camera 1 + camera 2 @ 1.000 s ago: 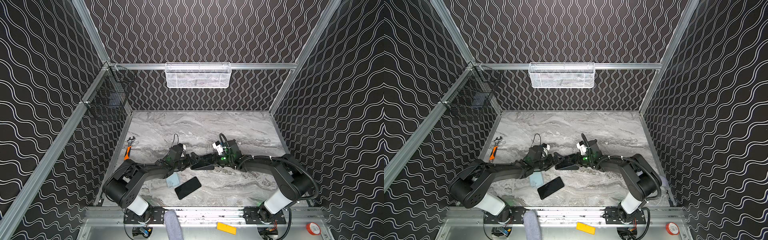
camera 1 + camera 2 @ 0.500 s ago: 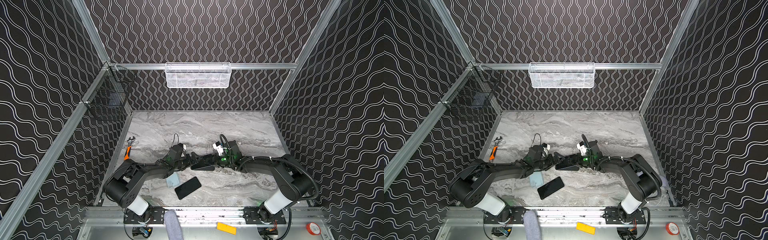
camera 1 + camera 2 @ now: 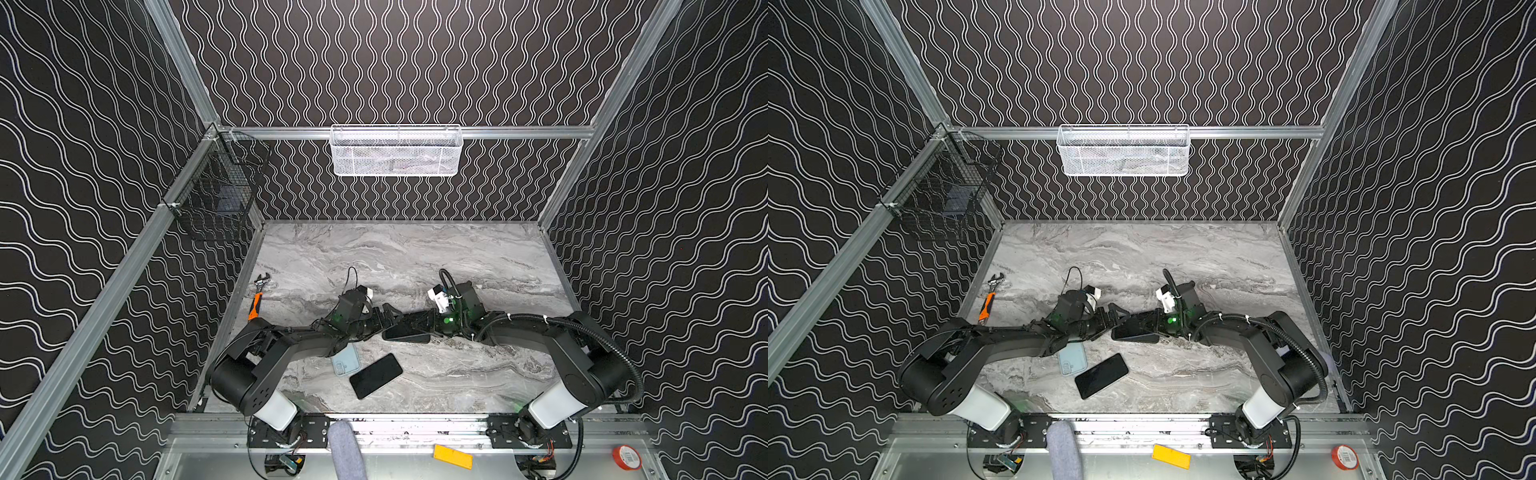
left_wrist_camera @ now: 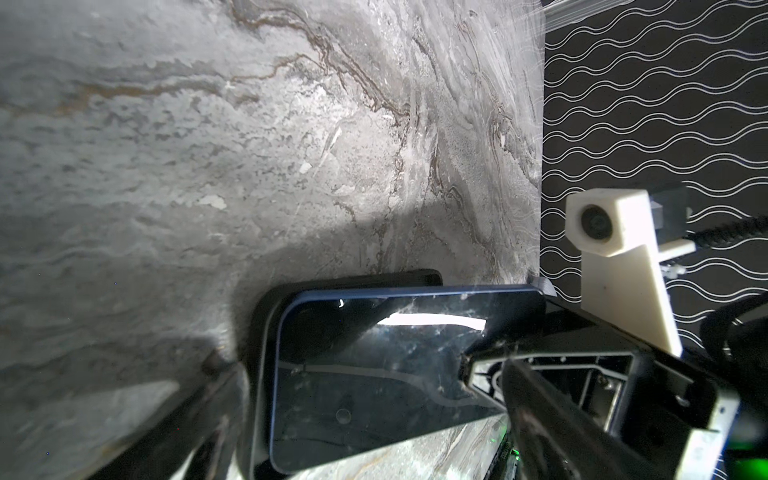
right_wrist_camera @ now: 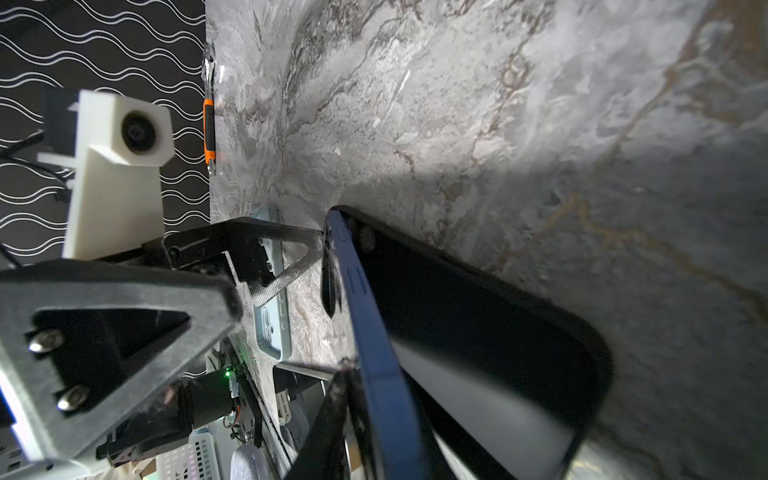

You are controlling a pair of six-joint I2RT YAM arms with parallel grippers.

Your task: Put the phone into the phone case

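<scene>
Counting two phones, two cases, one wrench [image 3: 257, 301]. Stretching both arms low over the table [image 3: 415, 257]. Spreading the left gripper [image 3: 388, 321] wide around one end of the blue phone [image 4: 374, 374], tilted in the black case [image 5: 478, 311]. Straddling its other end with the right gripper [image 3: 415, 328], grip unclear. Seeing the black phone [image 3: 376, 376] just beside the light-blue case [image 3: 347, 362].

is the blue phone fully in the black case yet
Not fully. The phone sits tilted in the case, its blue side frame with buttons bare above the rim in the right wrist view.
</scene>
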